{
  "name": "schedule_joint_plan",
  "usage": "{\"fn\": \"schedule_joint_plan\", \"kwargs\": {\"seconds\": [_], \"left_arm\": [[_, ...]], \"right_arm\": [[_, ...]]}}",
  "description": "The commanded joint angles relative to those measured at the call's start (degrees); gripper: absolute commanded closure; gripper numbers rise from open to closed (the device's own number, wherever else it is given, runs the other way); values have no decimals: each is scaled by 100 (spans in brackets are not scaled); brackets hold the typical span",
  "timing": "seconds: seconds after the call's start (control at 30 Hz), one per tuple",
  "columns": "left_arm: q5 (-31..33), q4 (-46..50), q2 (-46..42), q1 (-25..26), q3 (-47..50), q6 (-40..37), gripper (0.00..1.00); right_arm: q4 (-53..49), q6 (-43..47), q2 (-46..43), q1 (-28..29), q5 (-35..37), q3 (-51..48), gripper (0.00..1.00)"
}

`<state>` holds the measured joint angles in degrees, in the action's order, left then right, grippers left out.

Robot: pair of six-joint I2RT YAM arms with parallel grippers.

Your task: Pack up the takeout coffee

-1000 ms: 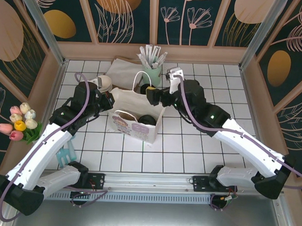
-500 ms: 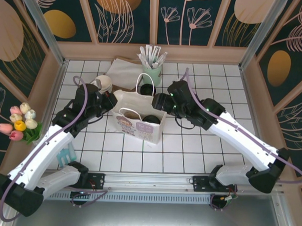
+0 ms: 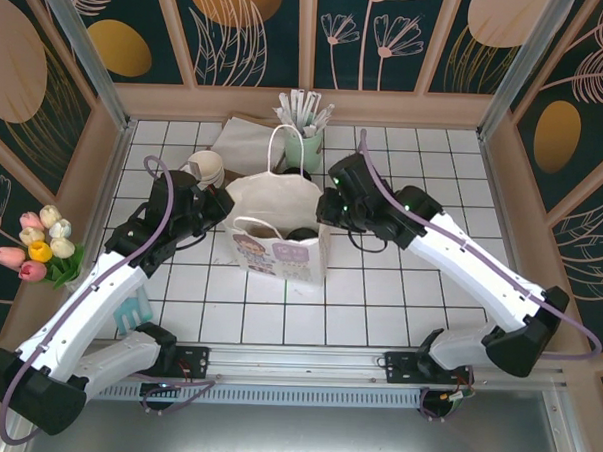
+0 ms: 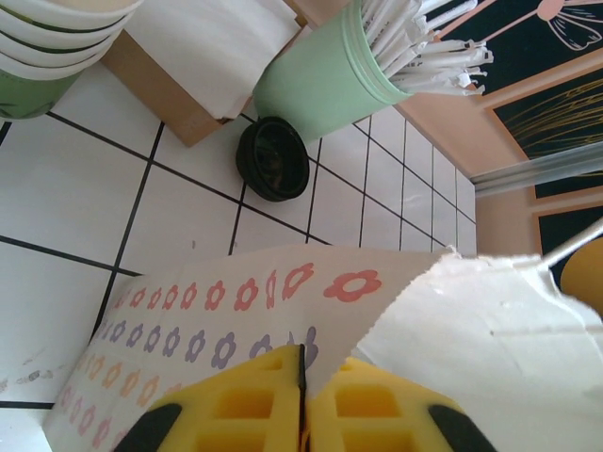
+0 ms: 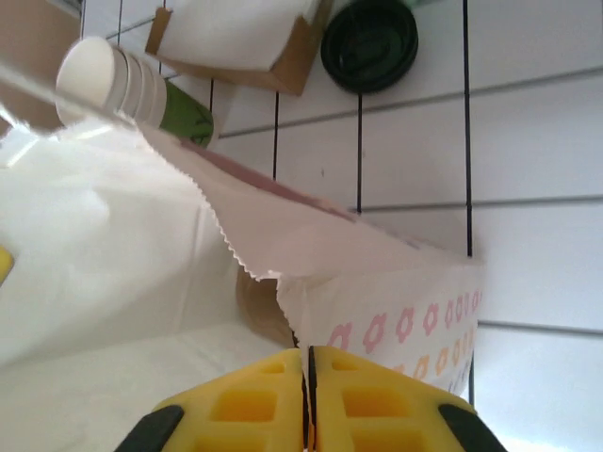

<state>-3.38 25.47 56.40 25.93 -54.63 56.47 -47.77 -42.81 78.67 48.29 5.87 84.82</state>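
**Ana:** Left gripper (image 4: 301, 365) has its pads pressed together. Is it pinching the paper bag (image 3: 276, 253)?

**Ben:** Yes, at the bag's 9 o'clock rim. Right gripper (image 5: 308, 363) does likewise at 3 o'clock, pads closed on the serrated edge.

**Ana:** And the takeout coffee (image 3: 301, 233)?

**Ben:** Inside the bag, toward 3 o'clock. From above its lid shows as a dark disc. I'd judge the packing itself done, with closing or letting go of the bag left to do.

**Ana:** Other containers?

**Ben:** Stack of cups (image 3: 204, 166) at the bag's 10 o'clock, lidless. The mint holder (image 3: 304, 149) at 12 o'clock is full of white sticks. A loose black lid (image 4: 273, 158) lies on the tile just beside that holder.
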Motion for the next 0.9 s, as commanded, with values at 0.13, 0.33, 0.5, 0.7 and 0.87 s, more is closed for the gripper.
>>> {"fn": "schedule_joint_plan", "kwargs": {"seconds": [0.13,0.33,0.5,0.7,0.87], "left_arm": [[149,-225,-61,1,-74,-217,77],[71,-306,262,-4,-308,-419,80],[49,-223,476,4,-447,-550,82],[25,-158,728,-1,-628,-700,85],[-83,-118,914,-4,-723,-780,87]], "right_arm": [[341,1009,605,-698,-471,610,91],[23,1222,858,-851,-372,1013,80],[179,1651,775,-1289,-328,1412,46],[1653,2182,705,-2448,-1039,975,44],[2799,2569,1360,-2978,-1682,965,52]]}}
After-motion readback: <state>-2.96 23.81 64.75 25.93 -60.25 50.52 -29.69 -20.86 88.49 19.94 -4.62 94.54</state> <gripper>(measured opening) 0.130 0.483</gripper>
